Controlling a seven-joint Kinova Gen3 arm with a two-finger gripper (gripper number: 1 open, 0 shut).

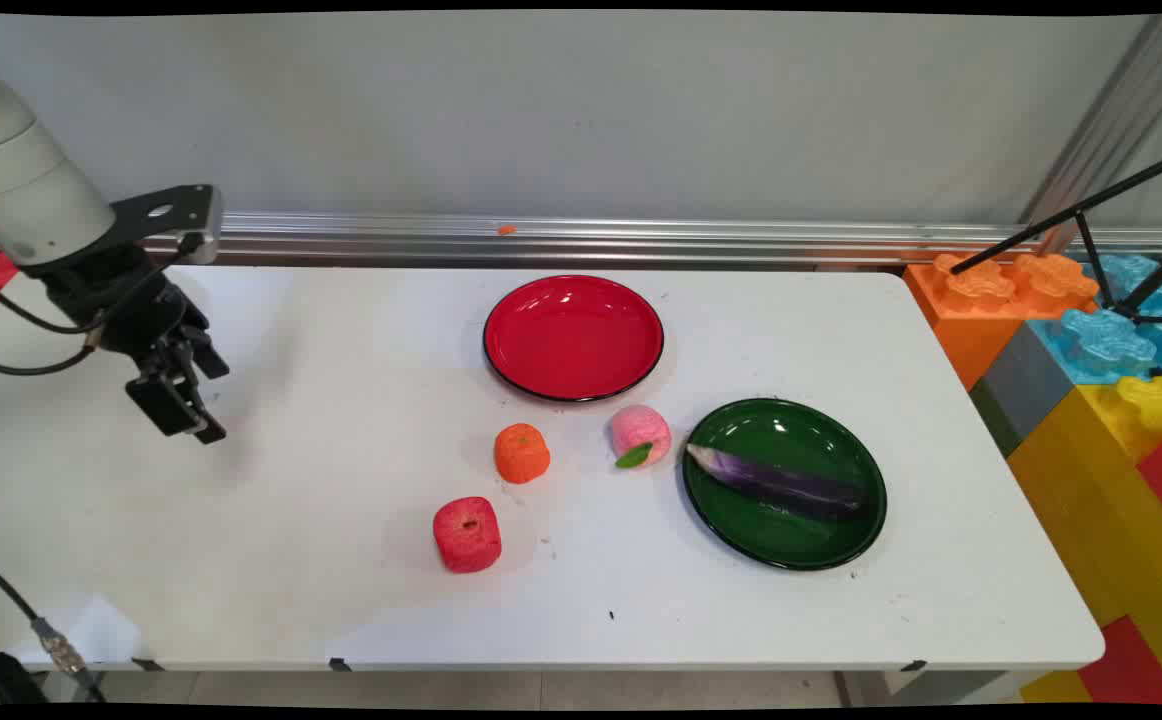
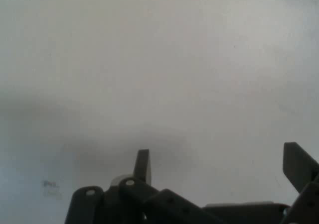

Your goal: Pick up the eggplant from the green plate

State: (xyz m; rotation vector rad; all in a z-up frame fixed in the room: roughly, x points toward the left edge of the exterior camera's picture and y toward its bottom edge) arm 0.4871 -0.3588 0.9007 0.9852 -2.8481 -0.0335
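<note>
Two fingers (image 2: 143,167) apart, nothing between them; gripper (image 1: 186,415) hanging over bare table (image 1: 341,330) at the left, touching nothing. Well apart to its right: red apple (image 1: 467,533), orange (image 1: 521,452), pink peach (image 1: 639,433) just beside a green plate (image 1: 786,415) holding an eggplant (image 1: 776,483). Behind them, an empty red plate (image 1: 573,338)

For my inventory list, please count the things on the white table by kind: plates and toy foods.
Plates: 2, the red plate and the green plate.
Toy foods: 4, the apple, the orange, the peach, and the eggplant lying in the green plate.
Total: 6.
</note>
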